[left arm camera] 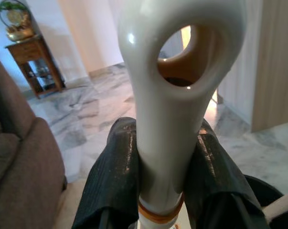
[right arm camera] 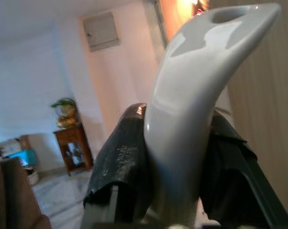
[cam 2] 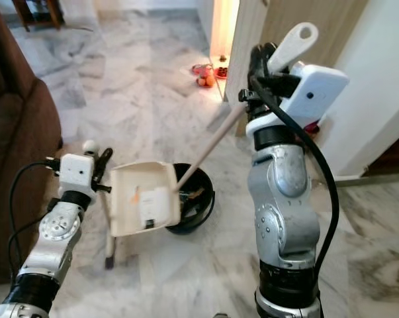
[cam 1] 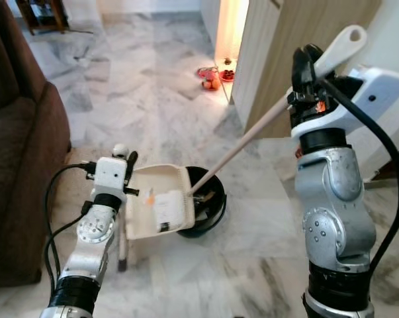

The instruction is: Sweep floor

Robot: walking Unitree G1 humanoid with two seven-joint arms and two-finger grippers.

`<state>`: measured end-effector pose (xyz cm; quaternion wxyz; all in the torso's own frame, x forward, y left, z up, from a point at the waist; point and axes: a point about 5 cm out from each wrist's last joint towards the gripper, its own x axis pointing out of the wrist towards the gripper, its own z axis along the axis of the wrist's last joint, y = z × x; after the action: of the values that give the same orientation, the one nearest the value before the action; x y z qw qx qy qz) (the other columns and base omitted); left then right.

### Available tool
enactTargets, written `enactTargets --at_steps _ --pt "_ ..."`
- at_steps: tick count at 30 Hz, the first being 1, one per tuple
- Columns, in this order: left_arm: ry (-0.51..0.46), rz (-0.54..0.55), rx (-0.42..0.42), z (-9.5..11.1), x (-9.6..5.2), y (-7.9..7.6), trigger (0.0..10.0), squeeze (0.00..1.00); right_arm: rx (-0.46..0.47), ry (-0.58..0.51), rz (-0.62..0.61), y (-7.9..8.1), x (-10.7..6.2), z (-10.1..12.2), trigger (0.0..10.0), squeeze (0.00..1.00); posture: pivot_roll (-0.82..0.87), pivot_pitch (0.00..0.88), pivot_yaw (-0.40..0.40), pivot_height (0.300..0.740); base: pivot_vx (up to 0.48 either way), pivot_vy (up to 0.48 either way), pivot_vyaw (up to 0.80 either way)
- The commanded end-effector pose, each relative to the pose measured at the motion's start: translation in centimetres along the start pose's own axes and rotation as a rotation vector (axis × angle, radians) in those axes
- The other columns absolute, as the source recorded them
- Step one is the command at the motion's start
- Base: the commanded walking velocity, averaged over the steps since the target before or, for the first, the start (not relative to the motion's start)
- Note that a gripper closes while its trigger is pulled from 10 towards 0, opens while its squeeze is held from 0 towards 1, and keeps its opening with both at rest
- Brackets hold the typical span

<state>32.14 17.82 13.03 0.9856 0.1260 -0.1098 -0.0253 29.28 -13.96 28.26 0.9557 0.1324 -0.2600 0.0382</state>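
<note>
A cream dustpan (cam 1: 158,205) is tilted on edge over a black bin (cam 1: 209,212) on the marble floor. Its long handle (left arm camera: 172,95) runs up between the black fingers (left arm camera: 112,181) of my left gripper (cam 1: 125,159), which is shut on it. My right gripper (cam 1: 307,66) is raised at the right and shut near the white looped top of the broom handle (right arm camera: 191,95). The pale broom stick (cam 1: 252,136) slants down to the left, and its lower end reaches the dustpan's lip at the bin's rim. Some debris lies inside the bin.
A brown sofa (cam 1: 14,165) lines the left side. A wooden panel (cam 1: 285,40) and white wall stand at the right, close to my right arm. Red and orange items (cam 1: 212,78) lie on the floor by a lit doorway. A small wooden table (cam 1: 44,13) stands far back.
</note>
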Motion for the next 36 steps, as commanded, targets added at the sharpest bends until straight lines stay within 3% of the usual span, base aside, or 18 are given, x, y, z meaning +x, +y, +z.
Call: enactTargets --at_steps 1,36 --pt "-0.049 -0.006 0.009 0.99 0.35 -0.09 10.0 0.00 0.015 -0.101 0.026 0.78 0.24 1.93 10.0 0.00 -0.04 0.107 -0.042 0.740 0.281 0.000 0.00" --pt "-0.048 -0.005 0.010 0.94 0.27 -0.01 10.0 0.00 0.025 -0.100 0.040 1.31 0.25 1.95 10.0 0.00 -0.04 0.119 -0.040 0.740 0.281 0.000 0.00"
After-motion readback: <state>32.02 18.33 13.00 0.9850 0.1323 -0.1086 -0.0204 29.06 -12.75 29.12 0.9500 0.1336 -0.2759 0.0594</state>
